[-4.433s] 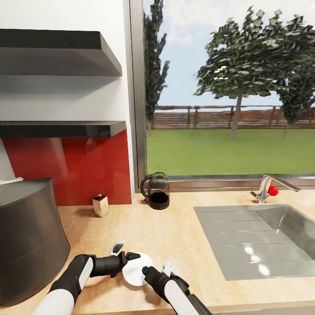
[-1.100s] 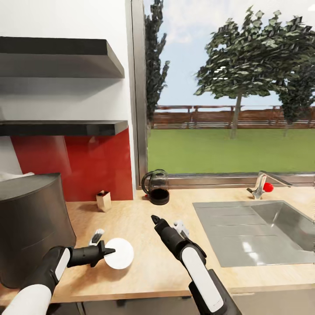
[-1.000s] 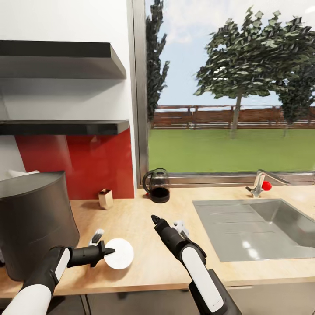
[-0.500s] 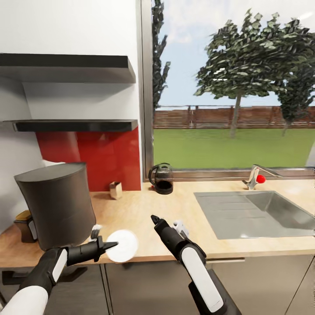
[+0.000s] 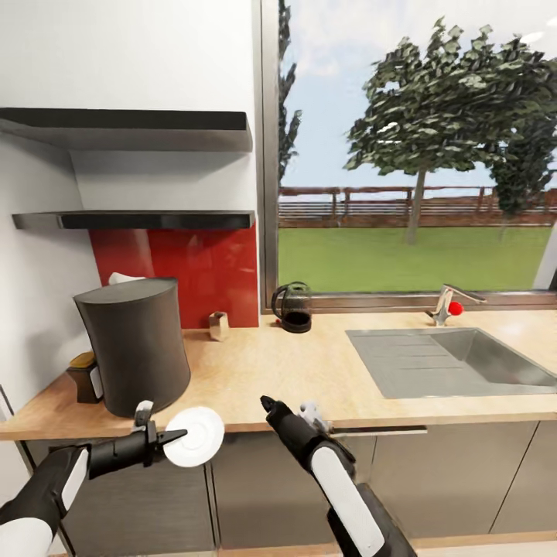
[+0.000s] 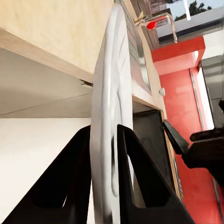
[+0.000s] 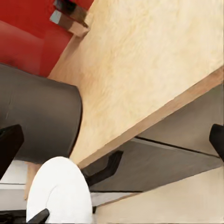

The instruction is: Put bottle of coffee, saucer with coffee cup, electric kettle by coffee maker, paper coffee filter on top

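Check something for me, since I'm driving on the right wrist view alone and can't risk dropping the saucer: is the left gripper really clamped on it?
Observer: Yes. In the left wrist view the saucer's rim sits edge-on between the two fingers of the left gripper.
Operator: Is it over the counter?
Observer: No. The head view shows it held out in front of the counter's edge, before the cabinet fronts.
Operator: Where's the kettle?
Observer: The kettle stands at the back of the counter, by the window.
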Controlling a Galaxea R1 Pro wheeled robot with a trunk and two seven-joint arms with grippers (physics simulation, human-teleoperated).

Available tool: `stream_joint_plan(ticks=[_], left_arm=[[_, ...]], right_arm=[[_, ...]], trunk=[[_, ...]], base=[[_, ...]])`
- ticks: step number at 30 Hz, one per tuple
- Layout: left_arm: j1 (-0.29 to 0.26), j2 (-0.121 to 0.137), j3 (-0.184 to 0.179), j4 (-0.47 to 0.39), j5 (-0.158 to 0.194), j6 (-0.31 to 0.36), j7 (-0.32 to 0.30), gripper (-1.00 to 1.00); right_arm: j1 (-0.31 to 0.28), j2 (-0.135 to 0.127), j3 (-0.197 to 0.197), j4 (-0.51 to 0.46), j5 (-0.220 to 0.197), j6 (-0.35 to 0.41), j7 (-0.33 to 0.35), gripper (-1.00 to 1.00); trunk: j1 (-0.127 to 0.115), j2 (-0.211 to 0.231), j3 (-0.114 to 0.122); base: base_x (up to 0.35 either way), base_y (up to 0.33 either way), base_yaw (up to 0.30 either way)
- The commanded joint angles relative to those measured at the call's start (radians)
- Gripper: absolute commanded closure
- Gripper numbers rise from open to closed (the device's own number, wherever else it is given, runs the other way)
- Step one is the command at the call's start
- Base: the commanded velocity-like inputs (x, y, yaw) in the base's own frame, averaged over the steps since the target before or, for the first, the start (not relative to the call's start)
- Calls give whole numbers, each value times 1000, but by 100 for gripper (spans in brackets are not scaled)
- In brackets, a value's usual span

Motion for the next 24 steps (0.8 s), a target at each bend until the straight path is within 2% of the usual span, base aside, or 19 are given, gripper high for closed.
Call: stream_joint_plan(ticks=[1,2,3,4,6,7,8,9,12,13,14,16,17,18,19,20,22,23,24], left_arm=[[-1,2,3,0,2,5,1,100],[-1,2,5,0,3,5,1,100],[-2,4,7,0,3,5,1,100],[-3,4,7,0,3,5,1,100],[-4,4,6,0,3,5,0,100],[-6,3,5,0,3,5,0,100],[-8,3,6,0,3,5,0,100],[-10,0,6,0,3,5,0,100],[-12,-2,8,-1,3,5,0,100],[-12,-3,9,-1,3,5,0,100],[-12,-5,10,-1,3,5,0,100],[-13,-7,10,-1,3,5,0,100],[-13,-8,10,-1,3,5,0,100],[-13,-8,11,-1,4,6,0,100],[-13,-9,12,-1,4,6,0,100],[-13,-9,14,-1,6,7,1,100],[-13,-12,16,-1,15,6,4,100],[-13,-18,18,-1,31,6,8,100],[-13,-26,22,0,46,6,13,100]], right_arm=[[-1,-6,38,11,20,2,-6,-100],[-1,-14,87,19,47,1,-6,-100],[0,-29,182,30,90,-1,-8,-100],[1,-51,297,37,128,-3,-10,-100],[1,-81,456,53,158,-9,-13,-100],[1,-101,585,80,172,-32,-17,-100],[1,-121,658,112,177,-60,-21,-100],[1,-155,769,175,180,-112,-23,-100],[1,-185,903,261,179,-166,-25,-100],[1,-195,956,314,176,-193,-25,-100],[1,-202,992,377,174,-214,-25,-100],[1,-210,1015,521,162,-227,-25,-100],[3,-211,1018,608,137,-231,-24,-100],[4,-210,1021,706,75,-233,-23,-100],[5,-209,1022,795,-10,-234,-21,-100],[6,-209,1023,911,-162,-235,-15,-100],[7,-212,1027,1022,-360,-235,9,-100],[7,-218,1029,1086,-456,-235,70,-100],[7,-229,1030,1143,-507,-234,157,-100]], trunk=[[0,-1,0],[0,-1,0],[0,-1,0],[0,-1,0],[0,-1,0],[0,-1,0],[0,-1,0],[0,-1,0],[0,-1,0],[0,-1,0],[0,-1,0],[0,-1,0],[0,-1,0],[0,-1,0],[0,-1,0],[0,-1,0],[0,-1,0],[0,-1,0],[0,-1,0]], base=[[-11,7,0],[-7,4,0],[-4,2,0],[-2,1,0],[-1,0,0],[0,0,0],[0,0,0],[0,0,0],[0,0,0],[0,0,0],[0,0,0],[0,0,0],[0,0,0],[0,0,0],[0,0,0],[0,0,0],[0,0,0],[0,0,0],[0,0,0]])
